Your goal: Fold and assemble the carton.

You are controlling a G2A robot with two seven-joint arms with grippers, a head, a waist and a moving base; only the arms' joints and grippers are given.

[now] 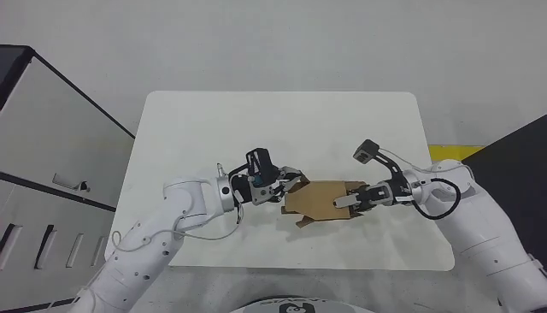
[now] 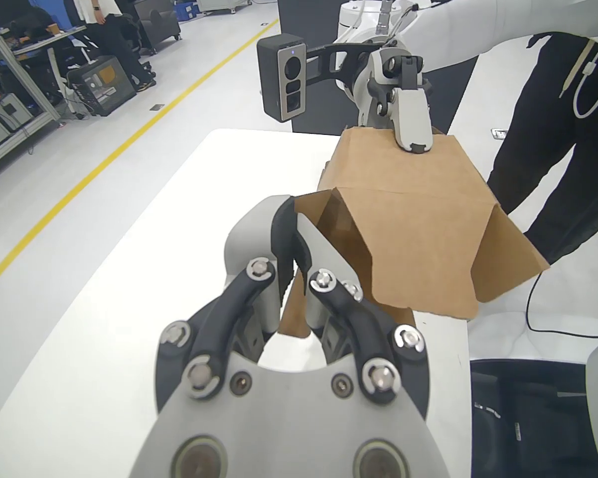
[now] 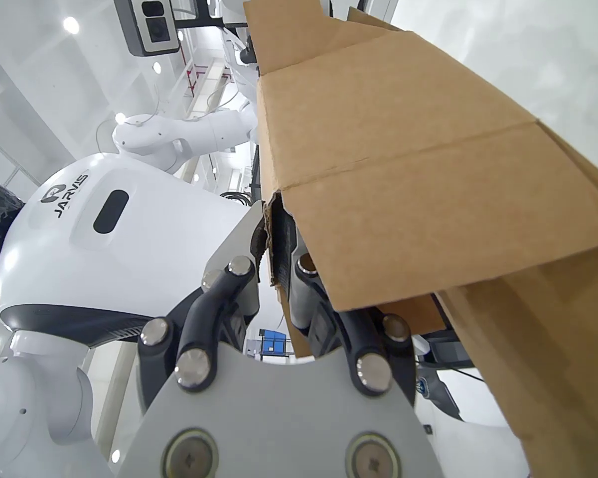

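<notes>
Left gripper (image 2: 294, 238), right gripper (image 3: 279, 236) clamped on opposite ends of carton (image 1: 318, 198) between them.

The white desk (image 1: 282, 133) with rounded corners stands on a pale grey floor (image 1: 256, 39), and the brown carton (image 1: 320, 200) is over its near middle; contact with the desk cannot be told.

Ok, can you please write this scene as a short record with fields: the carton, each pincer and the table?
carton: brown cardboard, partly opened, end flaps loose
left pincer: shut on a flap at one end of the carton
right pincer: shut on the cardboard edge at the opposite end
table: white, rounded corners; the carton is over the part nearest the robot
</notes>
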